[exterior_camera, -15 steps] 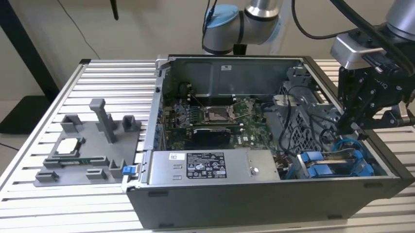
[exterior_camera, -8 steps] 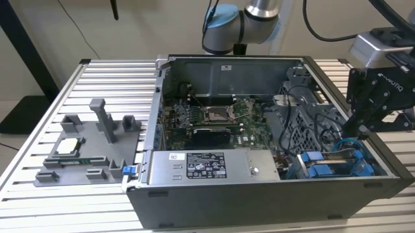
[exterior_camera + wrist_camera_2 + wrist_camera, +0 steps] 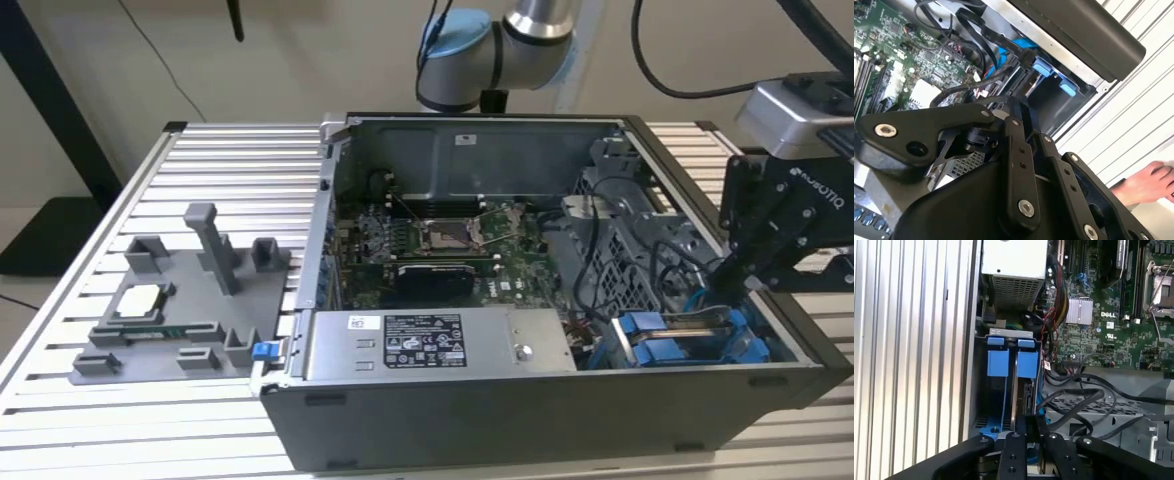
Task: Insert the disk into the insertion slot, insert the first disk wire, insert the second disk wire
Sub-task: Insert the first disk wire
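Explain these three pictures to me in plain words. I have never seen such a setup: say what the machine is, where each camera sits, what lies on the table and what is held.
The machine is a robot arm with a black gripper at its end. The exterior view looks from off the arm at an open computer case on a slatted metal table. Inside the case are the green motherboard and a labelled grey power supply. Beside the case, on the exterior view's left, stands a grey fixture tray. Both wrist views come from cameras riding on the arm. The gripper reaches down at the insertion slot, the bay with blue tabs. I cannot tell whether it holds anything. In the second wrist view, a person's hand is near the table.
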`<state>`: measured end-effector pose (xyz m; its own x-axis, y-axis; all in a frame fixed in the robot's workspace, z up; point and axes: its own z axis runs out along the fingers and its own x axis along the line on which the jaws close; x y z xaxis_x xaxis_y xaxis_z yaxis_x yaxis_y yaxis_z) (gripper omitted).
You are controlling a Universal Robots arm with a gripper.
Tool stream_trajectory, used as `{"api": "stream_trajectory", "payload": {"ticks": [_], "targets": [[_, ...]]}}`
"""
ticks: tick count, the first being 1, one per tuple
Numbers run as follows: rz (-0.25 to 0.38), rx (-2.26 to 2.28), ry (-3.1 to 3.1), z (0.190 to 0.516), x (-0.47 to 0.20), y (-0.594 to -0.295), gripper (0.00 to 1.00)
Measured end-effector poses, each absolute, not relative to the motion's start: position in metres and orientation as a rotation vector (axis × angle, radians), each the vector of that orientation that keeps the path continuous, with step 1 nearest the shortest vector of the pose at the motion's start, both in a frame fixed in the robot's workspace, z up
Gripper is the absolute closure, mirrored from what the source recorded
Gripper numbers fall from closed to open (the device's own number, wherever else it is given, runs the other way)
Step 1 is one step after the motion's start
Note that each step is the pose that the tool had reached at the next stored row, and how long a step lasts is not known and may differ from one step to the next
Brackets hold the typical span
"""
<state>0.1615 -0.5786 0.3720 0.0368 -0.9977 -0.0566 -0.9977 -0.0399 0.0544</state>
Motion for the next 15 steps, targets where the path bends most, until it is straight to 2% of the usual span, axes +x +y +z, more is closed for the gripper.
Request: {"api": "stream_trajectory", "payload": {"ticks": [15], "targets": [[0.136,-2.223,2.225,0.357,0.166,-0.58,1.0]]}}
